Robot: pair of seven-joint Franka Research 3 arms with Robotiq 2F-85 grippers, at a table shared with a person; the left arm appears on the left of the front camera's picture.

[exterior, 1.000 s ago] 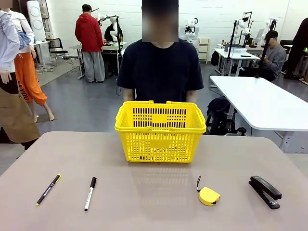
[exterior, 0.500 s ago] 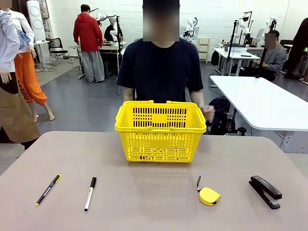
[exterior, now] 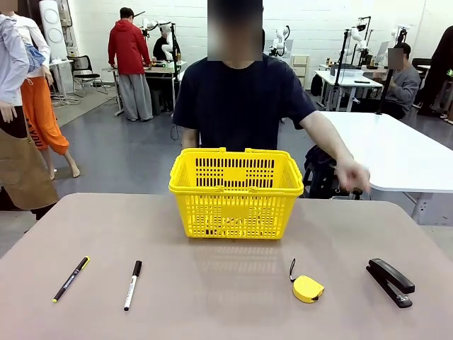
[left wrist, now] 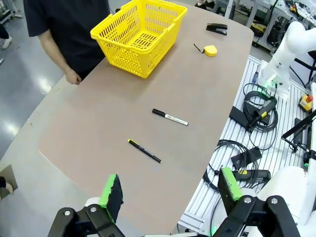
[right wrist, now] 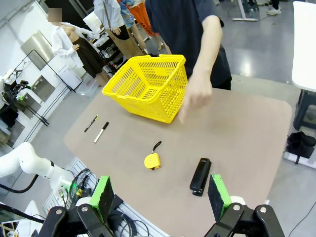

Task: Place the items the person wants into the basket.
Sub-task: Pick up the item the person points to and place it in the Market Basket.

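Observation:
The yellow basket (exterior: 236, 193) stands at the table's far middle, in front of the person (exterior: 238, 103) in a dark T-shirt. That person's hand (exterior: 352, 175) reaches out over the table's right side, blurred. A yellow tape measure (exterior: 307, 288) with a black strap lies near the front right, and a black stapler (exterior: 389, 281) lies further right. My left gripper (left wrist: 168, 190) hangs open high above the table, with the basket (left wrist: 140, 33) far off. My right gripper (right wrist: 159, 195) is open too, above the tape measure (right wrist: 152, 161) and stapler (right wrist: 200, 176).
Two pens (exterior: 71, 278) (exterior: 133, 284) lie at the front left of the table. Cables and the other arm's base (left wrist: 286, 54) sit beside the table edge. A white table (exterior: 389, 152) stands behind on the right. Other people stand far back.
The person's arm has swung out from behind the basket toward the right side of the table. Both grippers and the items on the table have stayed put.

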